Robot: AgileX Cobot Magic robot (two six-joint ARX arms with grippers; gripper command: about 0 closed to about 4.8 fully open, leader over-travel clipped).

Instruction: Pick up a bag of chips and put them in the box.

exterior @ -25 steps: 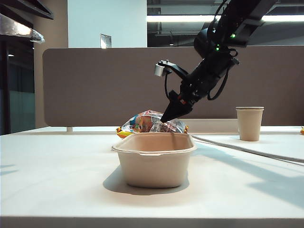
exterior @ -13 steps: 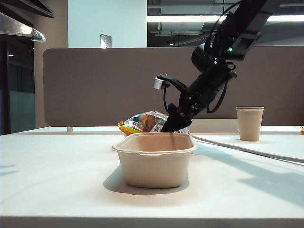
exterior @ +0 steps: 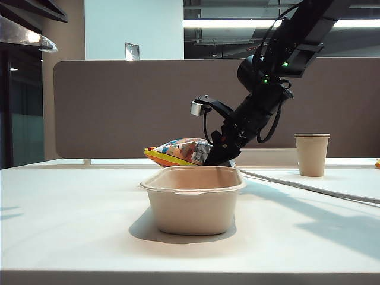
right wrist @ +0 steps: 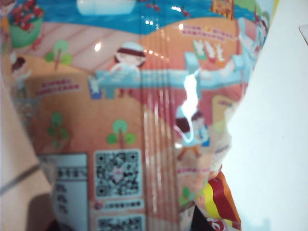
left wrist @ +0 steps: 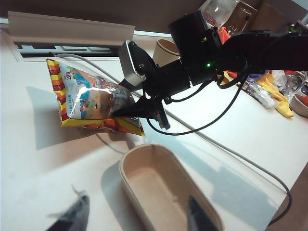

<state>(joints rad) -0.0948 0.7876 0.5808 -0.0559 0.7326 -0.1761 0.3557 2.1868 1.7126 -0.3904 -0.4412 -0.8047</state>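
One box (exterior: 193, 199), a beige oblong tray with a flanged rim, stands nearest on the white counter (exterior: 71, 225), toward the near edge and about midway along it; nothing lies in it, as the left wrist view shows (left wrist: 163, 190). Two arms are at work. The left pincer (left wrist: 132, 216) hangs above the near part of the counter to the left of the box, seen in its own wrist view and at the upper left edge of the exterior view, its two dark fingers spread wide with nothing between them. Just behind the box lies the single bag of chips (exterior: 178, 152), orange-red and yellow-striped with a shiny printed panel, its one end tipped up off the counter (left wrist: 91, 101). The right pincer (exterior: 217, 155) reaches down from the upper right of the exterior view to the bag's end nearest the box, and its dark tips press on the bag (left wrist: 139, 109); the right wrist view is filled by the bag's printed face (right wrist: 139, 120), so whether the grip has fully closed cannot be told. One grey cable (exterior: 309, 187) runs over the counter from behind the box toward the right edge. One beige paper cup (exterior: 312, 154) stands upright farther back near the right side, well apart from the box. A brown partition (exterior: 119, 107) closes off the far edge.
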